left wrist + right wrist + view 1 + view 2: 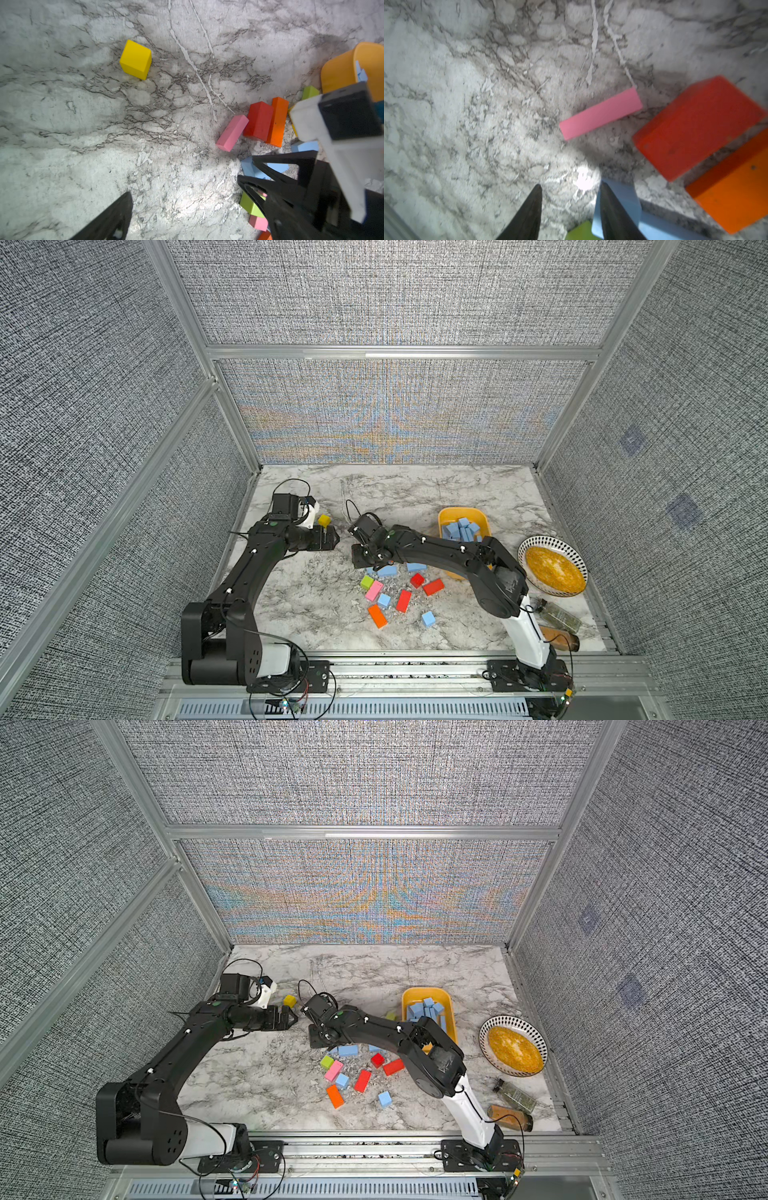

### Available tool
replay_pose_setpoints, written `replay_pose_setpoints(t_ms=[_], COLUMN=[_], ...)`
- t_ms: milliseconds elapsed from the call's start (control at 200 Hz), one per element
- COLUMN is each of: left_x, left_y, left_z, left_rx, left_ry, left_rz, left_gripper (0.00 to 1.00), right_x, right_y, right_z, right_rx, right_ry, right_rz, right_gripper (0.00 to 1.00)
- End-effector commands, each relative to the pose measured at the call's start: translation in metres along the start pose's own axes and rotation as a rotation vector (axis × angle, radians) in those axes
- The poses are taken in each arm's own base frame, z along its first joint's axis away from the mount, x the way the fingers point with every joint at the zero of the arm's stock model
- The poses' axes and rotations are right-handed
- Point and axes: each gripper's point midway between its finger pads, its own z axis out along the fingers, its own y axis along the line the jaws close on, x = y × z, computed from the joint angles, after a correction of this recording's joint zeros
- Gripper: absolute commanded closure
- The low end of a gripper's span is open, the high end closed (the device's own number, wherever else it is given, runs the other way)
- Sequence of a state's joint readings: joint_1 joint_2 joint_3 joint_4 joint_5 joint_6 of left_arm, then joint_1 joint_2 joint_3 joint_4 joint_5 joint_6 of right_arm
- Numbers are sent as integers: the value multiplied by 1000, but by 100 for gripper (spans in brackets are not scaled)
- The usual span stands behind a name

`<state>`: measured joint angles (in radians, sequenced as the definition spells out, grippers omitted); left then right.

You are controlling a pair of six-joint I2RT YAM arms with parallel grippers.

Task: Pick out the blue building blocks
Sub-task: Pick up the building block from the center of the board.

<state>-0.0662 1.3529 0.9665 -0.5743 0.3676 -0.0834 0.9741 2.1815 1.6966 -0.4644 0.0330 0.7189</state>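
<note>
Right fingers (612, 214), half-spread and empty, hang off-centre beside a blue block (629, 195); closing now could shove it away. Left fingers (112, 218) gape, idle.

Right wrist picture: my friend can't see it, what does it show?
The right gripper hangs open over the marble table, a light blue block just beside one finger. Beyond it lie a pink brick, a red block and an orange block.

2 black arms (245, 572) with white lower links and thin black cables.
</note>
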Motion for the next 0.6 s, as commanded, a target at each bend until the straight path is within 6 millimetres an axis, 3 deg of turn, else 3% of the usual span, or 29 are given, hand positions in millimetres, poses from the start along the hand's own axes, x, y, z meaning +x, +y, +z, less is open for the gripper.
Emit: replay_pose_setpoints(t_ms=[0,210,435,596], left_x=[-7,-5,-5,-5], left_y=[0,6,10,16], left_z=[-1,-1,-6,-12], left_rx=[9,9,17,3], left_ry=[-49,-66,-98,-121], left_rz=[-13,-61,-89,-97], left_gripper=[0,0,0,0], right_x=[29,14,25,37], right_y=[-29,-28,-26,-18], right_z=[1,-20,-10,0], right_rx=[130,157,137,151], right_ry=[97,17,56,97], right_rz=[29,42,38,-71], right_gripper=[52,51,48,48])
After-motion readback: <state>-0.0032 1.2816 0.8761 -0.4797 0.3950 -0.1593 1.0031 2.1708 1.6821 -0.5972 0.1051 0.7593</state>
